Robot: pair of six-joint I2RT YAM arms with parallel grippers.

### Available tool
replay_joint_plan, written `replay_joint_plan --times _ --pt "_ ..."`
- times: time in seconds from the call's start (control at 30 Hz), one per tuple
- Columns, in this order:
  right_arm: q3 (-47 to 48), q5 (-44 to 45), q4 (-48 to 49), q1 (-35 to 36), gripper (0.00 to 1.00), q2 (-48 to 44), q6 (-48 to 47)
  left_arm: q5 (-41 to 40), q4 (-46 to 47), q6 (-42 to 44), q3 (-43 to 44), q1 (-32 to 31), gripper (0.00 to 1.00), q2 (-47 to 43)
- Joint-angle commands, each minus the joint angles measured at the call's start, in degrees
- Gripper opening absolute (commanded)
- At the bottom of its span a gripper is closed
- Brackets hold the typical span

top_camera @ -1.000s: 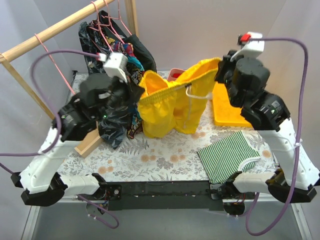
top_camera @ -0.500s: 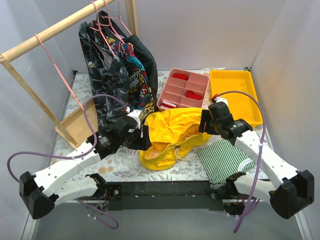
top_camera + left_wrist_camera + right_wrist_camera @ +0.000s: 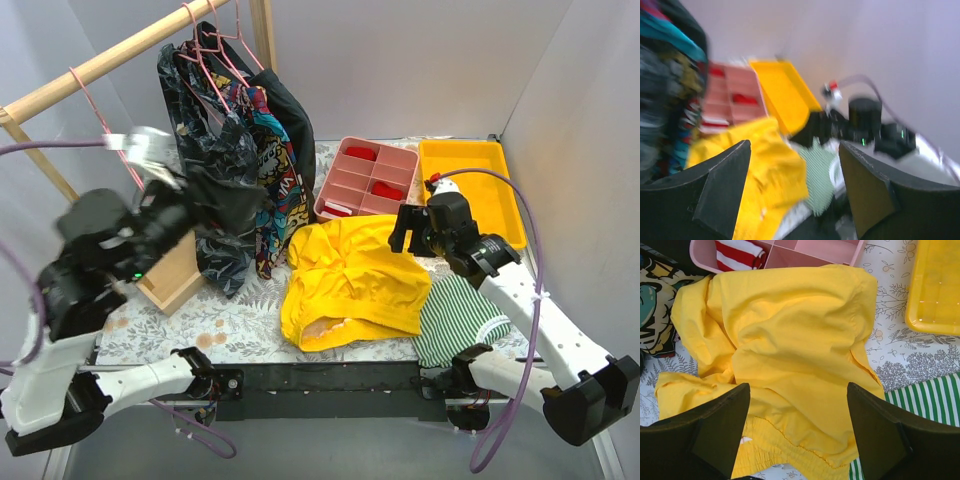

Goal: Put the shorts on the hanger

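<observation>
The yellow shorts lie crumpled on the floral table, waistband toward the near edge, with nothing holding them. My right gripper hovers well above their far right part; its wrist view shows the shorts filling the frame and the gripper open and empty. My left gripper is raised at the left beside the hanging dark clothes, blurred by motion. In its own view the gripper is open and empty, high over the shorts. The bare pink hanger hangs on the wooden rod, partly behind the left arm.
Dark patterned garments hang on pink hangers from the wooden rod. A pink divided organizer and a yellow tray stand at the back. A green-and-white striped cloth lies right of the shorts. A wooden frame base sits at the left.
Both grippers held the shorts up a second ago, then lowered, opened and let them drop flat on the table. The left arm has swung up and to the left.
</observation>
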Motion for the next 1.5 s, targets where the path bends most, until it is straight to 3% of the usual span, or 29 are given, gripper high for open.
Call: replay_joint_plan --times 0.0,0.13,0.2,0.27,0.33,0.37,0.4,0.43,0.47,0.5,0.53,0.57,0.6,0.63,0.7,0.87,0.93,0.97,1.0,1.13,1.17,1.27,1.47 --pt "4.0 -1.3 -0.4 -0.3 0.86 3.6 -1.2 -36.2 -16.2 0.1 12.4 0.2 0.70 3.5" --pt "2.9 -4.6 1.6 -0.3 0.86 5.3 -3.2 -56.3 -24.1 -0.8 16.9 0.2 0.69 7.2" --pt "2.1 -6.9 3.2 -0.2 0.86 5.3 -3.5 -61.8 -25.5 -0.8 17.2 0.2 0.69 8.4" --pt "1.6 -8.4 3.9 -0.3 0.86 5.3 -4.2 -68.9 -23.4 1.6 14.4 0.3 0.69 8.2" --pt "1.2 -9.8 4.5 -0.3 0.86 5.3 -4.4 -75.3 -13.7 11.4 7.0 0.3 0.70 6.7" --pt "1.1 -9.9 4.7 -0.3 0.86 5.4 -4.8 -77.2 -7.6 17.0 2.7 0.3 0.71 5.8" --pt "0.9 -9.9 4.8 -0.2 0.86 5.4 -4.9 -78.3 12.1 35.1 -1.6 0.3 0.72 4.3" --pt "0.7 -9.9 5.0 -0.3 0.86 5.3 -5.1 -78.9 25.6 46.5 -12.2 0.3 0.72 1.2" --pt "0.5 -9.9 5.1 -0.3 0.86 5.4 -5.2 -79.0 41.2 58.4 -17.2 0.3 0.72 -0.2" --pt "0.3 -11.7 5.3 -0.3 0.86 5.2 -5.3 -78.8 69.5 72.1 -20.7 0.4 0.72 -0.9" --pt "0.0 -12.0 5.5 -0.3 0.86 5.1 -5.4 -79.0 74.6 82.4 -22.8 0.6 0.72 -0.8" --pt "-0.5 -12.5 6.1 -0.3 0.86 5.0 -5.4 -78.8 71.9 79.3 -21.9 1.5 0.72 0.8" --pt "-0.8 -13.7 6.5 -0.3 0.86 5.0 -5.6 -78.3 57.1 73.3 -20.4 5.0 0.73 1.8" --pt "-1.1 -14.1 6.7 -0.3 0.86 4.9 -5.6 -78.1 49.9 61.7 -19.1 6.6 0.73 3.3" --pt "-1.5 -14.6 6.7 -0.3 0.86 4.9 -5.7 -76.3 39.9 56.3 -17.0 10.2 0.73 5.0" --pt "-1.7 -14.4 6.4 -0.3 0.86 4.3 -7.0 -72.9 39.0 52.7 -17.7 16.2 0.75 6.5" --pt "-1.7 -14.8 6.4 -0.2 0.86 4.5 -7.2 -66.9 26.6 44.1 -13.6 21.0 0.76 9.0" --pt "-1.6 -15.0 6.3 -0.3 0.85 4.6 -7.5 -63.7 18.7 30.9 -11.0 22.9 0.75 10.1" --pt "-1.5 -15.3 6.2 -0.3 0.85 4.7 -7.6 -60.9 11.1 27.8 -9.4 24.7 0.75 10.5" --pt "-1.5 -16.6 6.3 -0.3 0.85 5.0 -7.8 -52.7 6.6 20.1 -7.6 29.4 0.72 13.7" --pt "-1.4 -16.9 6.2 -0.3 0.85 5.0 -7.9 -47.9 5.6 18.1 -7.0 30.2 0.70 14.5" --pt "-0.7 -17.2 5.5 -0.3 0.84 5.4 -8.5 -43.3 2.9 13.1 -6.5 36.0 0.61 16.2" --pt "-0.8 -17.7 4.8 -0.2 0.84 4.9 -8.9 -42.7 4.8 11.4 -7.5 37.7 0.31 14.8"
